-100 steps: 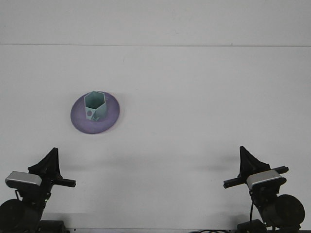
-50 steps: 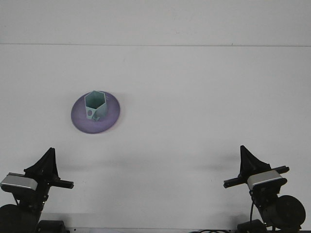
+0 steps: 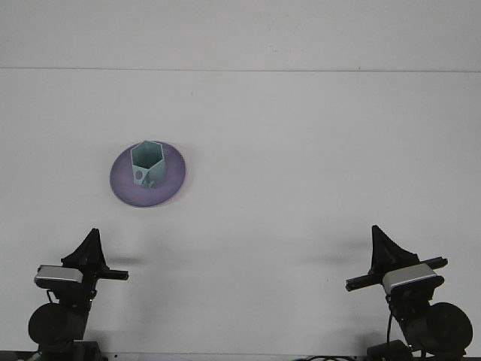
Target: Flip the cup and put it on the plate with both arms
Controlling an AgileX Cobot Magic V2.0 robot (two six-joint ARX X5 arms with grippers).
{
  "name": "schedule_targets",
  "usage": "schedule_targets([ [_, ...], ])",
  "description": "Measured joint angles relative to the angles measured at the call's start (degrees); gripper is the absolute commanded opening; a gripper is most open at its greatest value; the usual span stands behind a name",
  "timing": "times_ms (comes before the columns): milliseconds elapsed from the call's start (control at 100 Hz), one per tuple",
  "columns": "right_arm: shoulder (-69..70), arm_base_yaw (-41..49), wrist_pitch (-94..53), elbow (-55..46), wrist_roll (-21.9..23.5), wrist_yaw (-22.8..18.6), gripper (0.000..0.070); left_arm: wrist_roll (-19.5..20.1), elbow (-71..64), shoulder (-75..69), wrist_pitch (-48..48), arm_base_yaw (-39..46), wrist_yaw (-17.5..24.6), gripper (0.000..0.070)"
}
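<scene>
View: you look forward over a plain white worktop (image 3: 301, 165), with a faint seam line running across it near the far edge.
Cup: a pale green cup (image 3: 146, 162) with six flat sides stands upright, its open mouth facing up. A small handle with a dark round spot beside it shows on its near side.
Plate: a round purple plate (image 3: 169, 177) lies left of centre on the worktop. The cup rests on it, set slightly toward the far side of the plate.
Left pincer: your left pincer (image 3: 92, 247) sits low at the near left corner, a dark pointed shape rising above a grey block and a round black base. It is well apart from the plate and touches nothing. You cannot tell from this angle whether it is open or closed.
Right pincer: your right pincer (image 3: 382, 246) sits low at the near right corner, in much the same pose, pointed tip up. It holds nothing and is far from the cup. Whether it is open or closed cannot be told.
</scene>
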Motion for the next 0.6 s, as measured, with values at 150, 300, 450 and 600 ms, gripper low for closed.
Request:
schedule_targets([
  [150, 0.02, 0.00, 0.00, 0.00, 0.00, 0.00, 0.0000, 0.02, -2.69, 0.09, 1.88, 0.15, 0.00, 0.0015],
  [300, 0.02, 0.00, 0.02, 0.00, 0.00, 0.02, 0.0000, -0.02, -2.71, -0.02, 0.59, 0.15, 0.02, 0.0015],
  [450, 0.02, 0.00, 0.02, 0.00, 0.00, 0.02, 0.0000, -0.02, -2.69, 0.02, 0.79, 0.15, 0.02, 0.0015],
  [600, 0.02, 0.00, 0.02, 0.00, 0.00, 0.02, 0.0000, -0.04, -2.69, 0.02, 0.83, 0.15, 0.02, 0.0015],
])
